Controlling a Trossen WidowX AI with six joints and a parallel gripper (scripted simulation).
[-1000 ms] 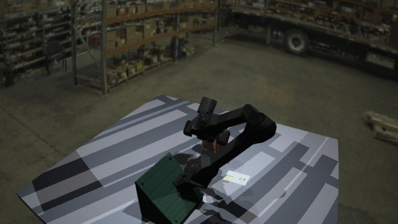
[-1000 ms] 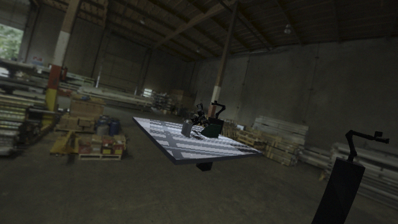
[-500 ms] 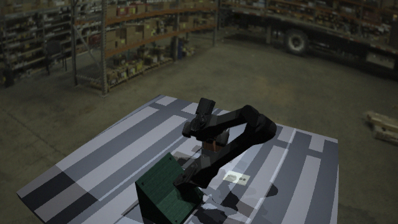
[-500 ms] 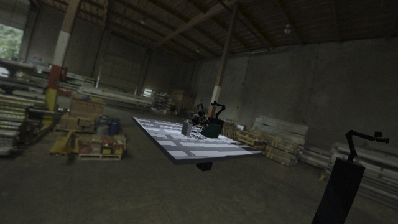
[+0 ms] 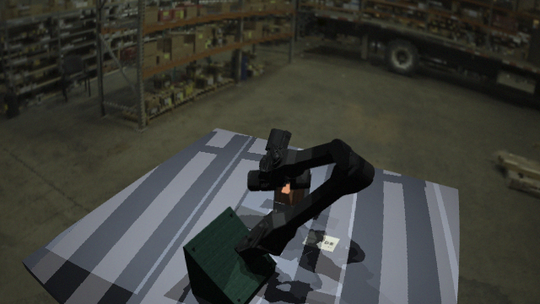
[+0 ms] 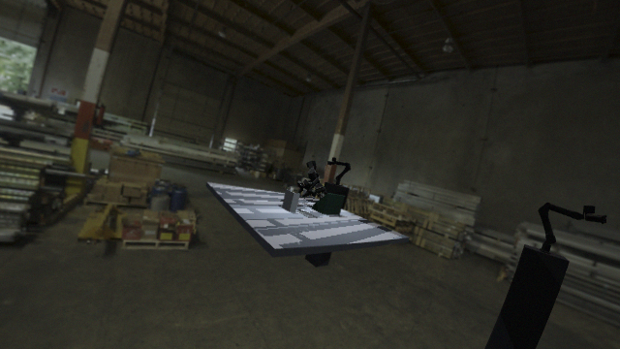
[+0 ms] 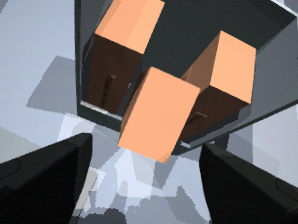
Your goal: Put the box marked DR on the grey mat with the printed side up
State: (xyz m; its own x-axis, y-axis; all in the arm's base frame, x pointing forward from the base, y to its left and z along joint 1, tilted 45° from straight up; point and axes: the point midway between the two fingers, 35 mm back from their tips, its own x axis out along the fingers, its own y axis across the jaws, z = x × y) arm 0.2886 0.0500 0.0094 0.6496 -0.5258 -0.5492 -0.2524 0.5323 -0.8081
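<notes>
DR box: stands in the bin (image 6: 291, 200) (image 7: 76, 75) among three orange-topped boxes; can't tell which, side codes unreadable.
Front box (image 7: 159, 115): stands askew nearest the fingers, in front of and between left-hand box (image 7: 116, 65) and right-hand box (image 7: 232, 70) in wrist view.
Gripper (image 5: 280, 181) (image 6: 302, 188) (image 7: 147, 148): partway open, holding nothing; pointed at the boxes.
Printed card (image 5: 330, 243): lies flat, reads DR, partly shaded.
Arm (image 5: 314, 204) (image 6: 312, 174): bent above the table, rising from green wedge base (image 5: 224, 249) (image 6: 330, 203).
Table (image 5: 169, 186) (image 6: 339, 237): striped in pale and darker grey, crossed by hard-edged shadows.
Floor (image 5: 359, 114) (image 6: 194, 301): dull concrete, dim.
Shelving (image 5: 141, 84): loaded with cartons, orange beams.
Beyond, top view: wheel (image 5: 402, 57) under a long dark vehicle body; wooden pallet (image 5: 521, 166) at right.
Exterior view: blue drums (image 6: 178, 198), striped column (image 6: 92, 82), grey walls (image 6: 533, 121); second arm (image 6: 547, 223) on dark pedestal (image 6: 533, 286).
</notes>
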